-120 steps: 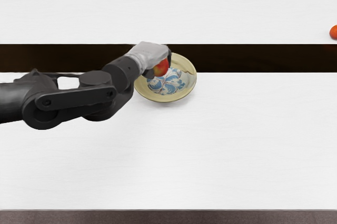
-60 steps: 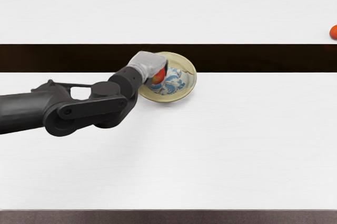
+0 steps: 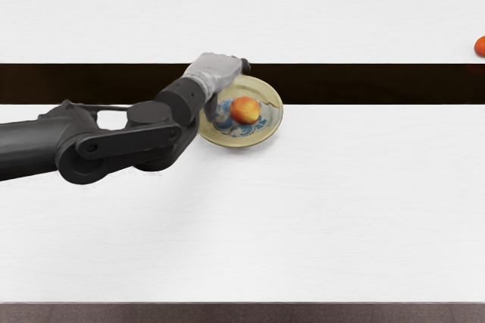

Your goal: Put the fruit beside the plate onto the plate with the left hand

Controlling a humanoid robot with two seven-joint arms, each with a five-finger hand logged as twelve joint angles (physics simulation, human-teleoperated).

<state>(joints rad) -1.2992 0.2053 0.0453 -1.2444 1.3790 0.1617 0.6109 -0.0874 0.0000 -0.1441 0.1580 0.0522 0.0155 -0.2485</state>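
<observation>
Left arm [image 3: 45,148] comes in from 9 o'clock, with the elbow [image 3: 83,158] bulging low. Forearm [image 3: 163,114] is angled toward 2 o'clock. Left hand [image 3: 214,73] is at 11 o'clock of frame centre, palm down, fingers [image 3: 238,65] relaxed toward 3 o'clock, gripping nothing.

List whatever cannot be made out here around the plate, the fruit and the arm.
1. Head view: the grey left hand and its dark arm hide the left rim of the yellow-rimmed, blue-patterned plate.
2. Head view: the round red-orange fruit on the plate is too small to name its kind.
3. Head view: a red-orange object on the far white table is cut off by the right edge.
4. Right arm: out of view.
</observation>
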